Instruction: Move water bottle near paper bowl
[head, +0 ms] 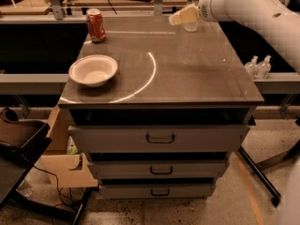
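Note:
The water bottle stands at the back right of the table top. It is mostly hidden behind my arm; only its clear base and a bit of its top show. My gripper hovers above the table top, in front of the bottle and close to it. The paper bowl is white and shallow and sits near the table's front left.
An orange-red soda can stands at the back left, behind the bowl. Two small pump bottles sit on a ledge to the right. Drawers are below the top. A dark chair and a cardboard box are at lower left.

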Available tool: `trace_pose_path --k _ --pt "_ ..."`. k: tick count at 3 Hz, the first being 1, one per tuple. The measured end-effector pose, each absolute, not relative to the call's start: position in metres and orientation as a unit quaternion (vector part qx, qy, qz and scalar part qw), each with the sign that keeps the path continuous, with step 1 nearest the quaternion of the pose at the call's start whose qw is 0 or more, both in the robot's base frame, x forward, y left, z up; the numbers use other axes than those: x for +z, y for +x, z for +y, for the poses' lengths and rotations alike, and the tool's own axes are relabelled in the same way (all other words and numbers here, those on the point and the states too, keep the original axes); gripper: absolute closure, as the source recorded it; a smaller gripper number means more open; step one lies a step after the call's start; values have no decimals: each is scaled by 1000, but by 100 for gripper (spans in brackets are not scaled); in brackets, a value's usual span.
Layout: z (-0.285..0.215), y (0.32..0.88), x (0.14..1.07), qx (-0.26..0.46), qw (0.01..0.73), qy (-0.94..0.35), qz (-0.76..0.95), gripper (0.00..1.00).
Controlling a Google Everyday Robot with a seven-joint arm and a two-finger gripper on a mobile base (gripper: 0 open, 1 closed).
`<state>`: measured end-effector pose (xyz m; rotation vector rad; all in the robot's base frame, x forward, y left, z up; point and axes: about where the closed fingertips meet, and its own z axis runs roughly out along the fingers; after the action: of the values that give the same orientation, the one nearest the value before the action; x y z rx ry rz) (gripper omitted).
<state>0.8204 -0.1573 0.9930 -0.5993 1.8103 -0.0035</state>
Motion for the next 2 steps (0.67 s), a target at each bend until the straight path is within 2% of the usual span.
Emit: trace_pose_path --k 1,2 --pt "-165 879 968 11 594 -248 765 0" --pt "-165 879 967 11 594 -248 765 0"
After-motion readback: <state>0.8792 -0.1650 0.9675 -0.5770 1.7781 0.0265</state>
